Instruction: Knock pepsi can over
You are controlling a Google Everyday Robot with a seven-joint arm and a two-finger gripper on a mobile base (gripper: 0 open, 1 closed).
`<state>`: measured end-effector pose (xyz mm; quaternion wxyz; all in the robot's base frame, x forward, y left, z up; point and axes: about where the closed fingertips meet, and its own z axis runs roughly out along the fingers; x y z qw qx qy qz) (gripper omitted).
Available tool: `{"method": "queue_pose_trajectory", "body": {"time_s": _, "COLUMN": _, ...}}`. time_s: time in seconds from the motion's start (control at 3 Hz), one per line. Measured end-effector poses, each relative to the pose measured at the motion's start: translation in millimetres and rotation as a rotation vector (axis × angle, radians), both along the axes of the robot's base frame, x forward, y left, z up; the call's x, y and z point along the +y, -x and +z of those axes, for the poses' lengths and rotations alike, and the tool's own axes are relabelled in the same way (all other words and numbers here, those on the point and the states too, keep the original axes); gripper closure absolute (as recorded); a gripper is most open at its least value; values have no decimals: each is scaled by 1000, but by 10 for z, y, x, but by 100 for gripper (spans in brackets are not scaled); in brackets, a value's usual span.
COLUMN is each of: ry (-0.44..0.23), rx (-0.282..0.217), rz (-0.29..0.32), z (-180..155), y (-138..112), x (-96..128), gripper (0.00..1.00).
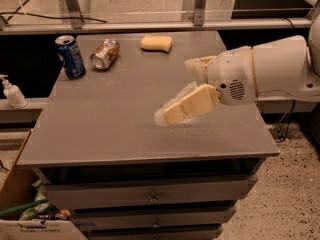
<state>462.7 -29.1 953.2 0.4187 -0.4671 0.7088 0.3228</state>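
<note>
The pepsi can (70,57), dark blue with a silver top, stands upright at the far left of the grey table (115,129). My gripper (178,91) hovers over the middle right of the table, well to the right of the can and apart from it. Its cream fingers (186,105) are spread open and hold nothing. The white arm reaches in from the right edge.
A gold-brown can (104,54) lies on its side just right of the pepsi can. A yellow sponge (156,43) lies at the table's far edge. A soap bottle (12,91) stands on a ledge left of the table. A cardboard box (20,204) sits at lower left.
</note>
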Motion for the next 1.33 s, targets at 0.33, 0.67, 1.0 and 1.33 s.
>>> {"method": "queue_pose_trajectory", "body": {"time_s": 0.33, "ry": -134, "rx": 5, "rz": -82, "z": -151, "y": -107, "x": 279, "gripper": 0}}
{"method": "queue_pose_trajectory", "body": {"time_s": 0.67, "ry": -263, "rx": -6, "rz": -125, "z": -261, "y": -416, "x": 630, "gripper": 0}}
{"method": "queue_pose_trajectory", "body": {"time_s": 1.0, "ry": -354, "rx": -64, "rz": -211, "z": -258, "y": -882, "x": 790, "gripper": 0}}
{"method": "queue_pose_trajectory", "body": {"time_s": 1.33, "ry": -340, "rx": -93, "rz": -281, "z": -298, "y": -1068, "x": 737, "gripper": 0}}
